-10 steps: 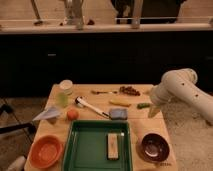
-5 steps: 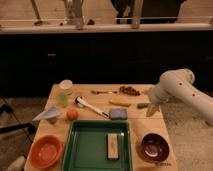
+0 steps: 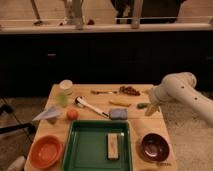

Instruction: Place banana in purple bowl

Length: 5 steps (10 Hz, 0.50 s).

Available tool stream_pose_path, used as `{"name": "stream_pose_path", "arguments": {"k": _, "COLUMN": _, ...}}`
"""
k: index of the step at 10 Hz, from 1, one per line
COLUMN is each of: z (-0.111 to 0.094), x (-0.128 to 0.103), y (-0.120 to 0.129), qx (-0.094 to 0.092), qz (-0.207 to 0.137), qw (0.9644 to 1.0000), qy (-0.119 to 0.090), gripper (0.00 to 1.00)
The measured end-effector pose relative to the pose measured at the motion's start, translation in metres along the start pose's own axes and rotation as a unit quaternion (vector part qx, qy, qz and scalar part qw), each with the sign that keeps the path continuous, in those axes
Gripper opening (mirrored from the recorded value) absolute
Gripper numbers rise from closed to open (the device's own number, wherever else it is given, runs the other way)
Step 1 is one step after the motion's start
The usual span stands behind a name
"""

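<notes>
The banana (image 3: 120, 103), small, slim and yellow, lies on the wooden table (image 3: 165, 162) behind the green tray. The purple bowl (image 3: 154, 146) is dark and glossy and stands at the table's front right corner with nothing in it. My white arm reaches in from the right. Its gripper (image 3: 151, 109) hangs over the table's right edge, to the right of the banana and behind the bowl. It is open and holds nothing. A green pepper-like vegetable (image 3: 142, 105) lies between the banana and the gripper.
A green tray (image 3: 90, 150) holding a tan bar (image 3: 113, 145) fills the front middle. An orange bowl (image 3: 46, 151) stands front left. Further back lie a blue sponge (image 3: 118, 114), a white spoon (image 3: 90, 106), an orange fruit (image 3: 72, 114), a cup (image 3: 64, 92) and a folded paper (image 3: 47, 114).
The arm and gripper have shifted slightly left toward the table. Nothing on the table has moved.
</notes>
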Motion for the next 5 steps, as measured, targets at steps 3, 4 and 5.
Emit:
{"name": "stream_pose_path", "arguments": {"k": 3, "z": 0.019, "x": -0.014, "y": -0.017, "qx": 0.026, "qz": 0.016, "qw": 0.999, "qy": -0.031, "gripper": 0.8}}
{"name": "stream_pose_path", "arguments": {"k": 4, "z": 0.025, "x": -0.019, "y": -0.02, "qx": 0.027, "qz": 0.013, "qw": 0.9988, "qy": -0.039, "gripper": 0.8}}
{"name": "stream_pose_path", "arguments": {"k": 5, "z": 0.031, "x": -0.024, "y": -0.022, "qx": 0.026, "qz": 0.009, "qw": 0.9986, "qy": -0.046, "gripper": 0.8}}
